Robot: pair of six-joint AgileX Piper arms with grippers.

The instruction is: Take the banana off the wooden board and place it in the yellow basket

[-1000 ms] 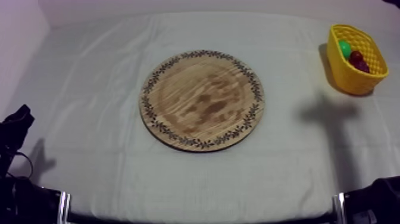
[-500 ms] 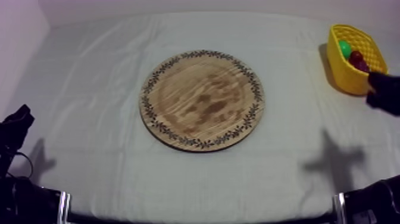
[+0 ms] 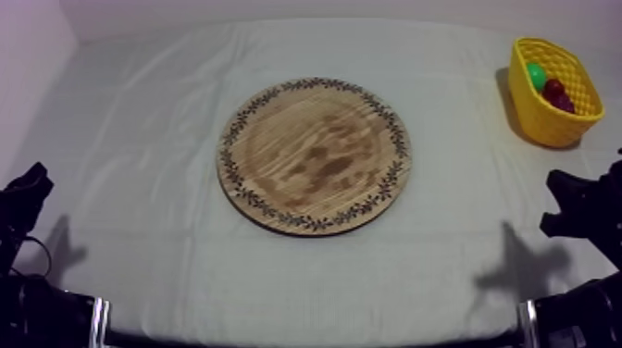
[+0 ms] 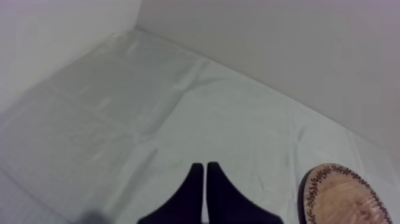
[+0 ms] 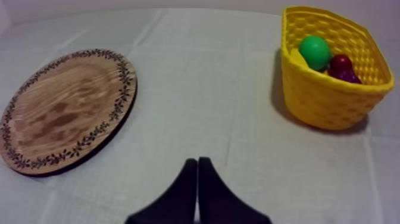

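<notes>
Right gripper (image 5: 197, 161), closest to the viewer in its own wrist view: its two black fingers lie pressed together in a narrow wedge, clenched on nothing, over bare cloth (image 5: 196, 89). Ahead of it and to its left lies the board (image 5: 59, 107), flat on the cloth, its wood face bare. No banana rests on it. Ahead of the gripper and to its right, well apart from the board, stands the basket (image 5: 324, 101), upright. Inside it sit a round green fruit (image 5: 315, 52) and, just beside that, a small red fruit (image 5: 340, 64), with something dark purple touching the red one that is too cut off by the rim to name. Against the basket's near inner wall, touching the green fruit, is a yellow sliver (image 5: 296, 59). This may be the banana, but it matches the basket's colour and most of it is hidden below the rim, so neither its identity nor its long axis can be told. Left gripper (image 4: 204, 167): its fingers are also clamped together, empty, over cloth, with only the board's edge ahead to its right. The right arm is by far the nearer to the basket. Judging from the bare board, nothing is left there to pick up, and the task looks complete or nearly so.
</notes>
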